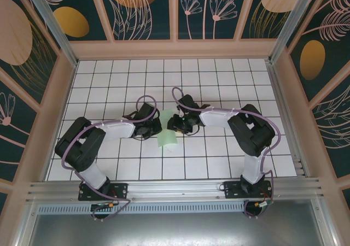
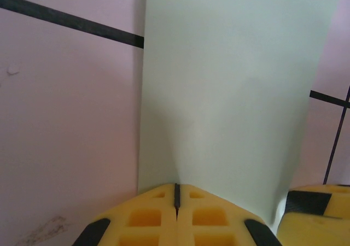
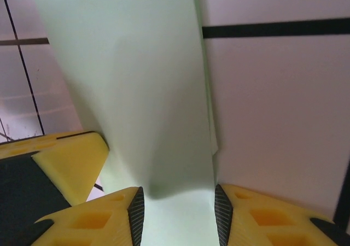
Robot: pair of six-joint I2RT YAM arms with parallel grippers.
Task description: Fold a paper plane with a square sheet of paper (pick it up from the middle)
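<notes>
Left gripper clamps the pale mint-green paper sheet; right gripper gapes around it; white gridded tabletop, teal floral walls.

The sheet of paper sits at the middle of the table, between the two arms. The left fingers pinch it from its 9 o'clock side. The right fingers straddle it from 3 o'clock. The sheet extends about equally toward 12 and 6 o'clock.

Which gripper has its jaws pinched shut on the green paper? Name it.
The left gripper: its jaws meet, clamping the paper at its edge. The right gripper has its jaws apart, with the paper passing loosely between them.
</notes>
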